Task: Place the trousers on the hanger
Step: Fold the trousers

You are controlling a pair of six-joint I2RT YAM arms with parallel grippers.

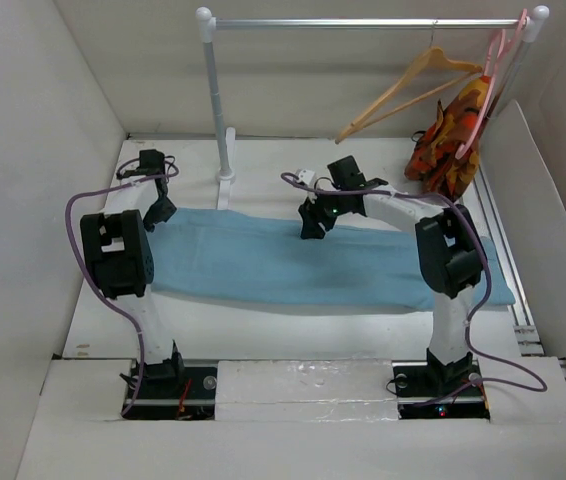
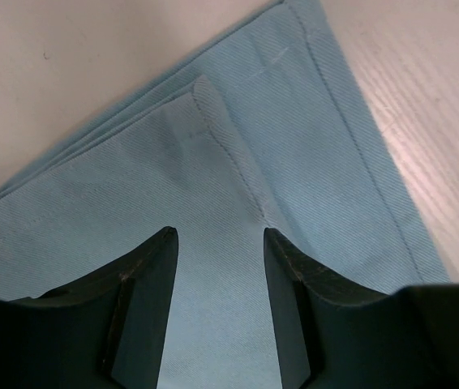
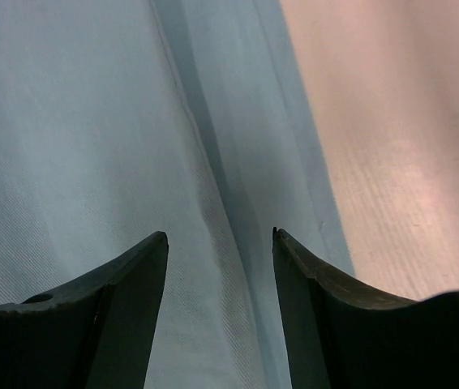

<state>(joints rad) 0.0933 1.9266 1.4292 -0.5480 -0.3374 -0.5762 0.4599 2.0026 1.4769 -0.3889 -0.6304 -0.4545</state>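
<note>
light blue cloth, one item: trousers [image 1: 293, 265], folded lengthwise into a long flat band, lying left to right across the white table [image 1: 263, 325] beyond both arm bases. not yet lifted.

tan wood, one item: hanger [image 1: 413, 88], hooked on the metal rail [image 1: 363, 22] at the far right, tilted, bare, well apart from the trousers.

same rail, further right: pink hanger [image 1: 495, 55] carrying an orange-red patterned garment [image 1: 451, 140].

left gripper [image 2: 220, 233]: low over the far left corner of the trousers, fingers parted, nothing held. a stitched hem runs under the gap.

right gripper [image 3: 220, 235]: low over the far edge of the trousers near the middle, fingers likewise parted, a fold line beneath.

risks, as judged:
- the corner shows several layers, so a shallow pinch may take only the top one and let the fold fall open on lifting.
- the right jaws sit close to the cloth edge, so closing there could slip off.
- uneven grips would let the long band sag or twist, making it hard to pass over the hanger bar.
- the hanger hangs loose and may swing or unhook if pushed.
</note>
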